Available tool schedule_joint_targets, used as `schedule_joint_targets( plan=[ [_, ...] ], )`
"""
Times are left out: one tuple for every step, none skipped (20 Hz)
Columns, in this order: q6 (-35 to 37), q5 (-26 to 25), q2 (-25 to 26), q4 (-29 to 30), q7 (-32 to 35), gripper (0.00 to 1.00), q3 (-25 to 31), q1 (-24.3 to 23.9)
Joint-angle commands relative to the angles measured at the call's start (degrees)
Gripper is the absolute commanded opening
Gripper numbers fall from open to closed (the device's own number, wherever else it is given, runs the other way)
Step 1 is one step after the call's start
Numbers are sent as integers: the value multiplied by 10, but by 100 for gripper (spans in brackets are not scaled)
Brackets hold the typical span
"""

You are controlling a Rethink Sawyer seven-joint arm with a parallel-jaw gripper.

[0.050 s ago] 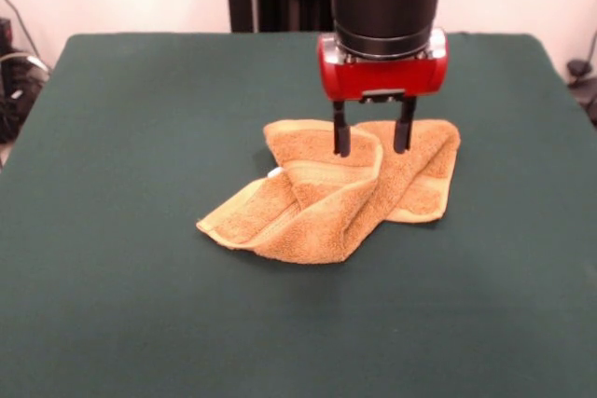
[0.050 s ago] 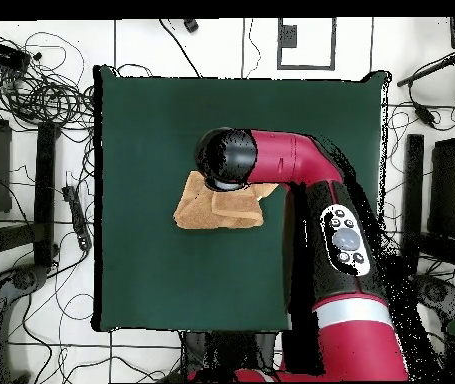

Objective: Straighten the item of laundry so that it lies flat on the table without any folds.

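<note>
We find the towel (image 1: 336,198) near the middle of the table (image 1: 140,305) with its left side folded over and bunched, so the flattening is barely begun, while the gripper (image 1: 373,142) hangs spread wide, seemingly empty, at the towel's far edge

Soft, even light fills both views, with no glare on the counter (image 1: 140,305). In the front view the towel (image 1: 326,202) casts only a thin, faint shadow along its near edge and right side, and the tool (image 1: 373,142) throws no distinct shadow. Focus is slightly soft throughout. In the overhead view the counter's edges look wavy, and the floor around it is bright.
</note>
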Motion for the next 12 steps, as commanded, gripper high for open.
schedule_joint_targets(
  plan=[
    [44,20,33,20,65,100,9,10],
    [41,19,33,21,63,100,9,7],
    [41,18,37,17,61,100,9,5],
    [37,16,40,17,59,100,9,3],
    [32,16,40,21,58,100,9,0],
    [29,14,42,21,58,100,8,-1],
    [28,13,47,16,57,100,8,-3],
    [26,12,47,18,54,100,8,-4],
    [24,11,48,19,52,100,9,-6],
    [21,11,49,20,51,100,10,-8],
    [19,11,49,22,49,100,11,-9],
    [14,10,54,21,48,100,12,-11]
  ],
)
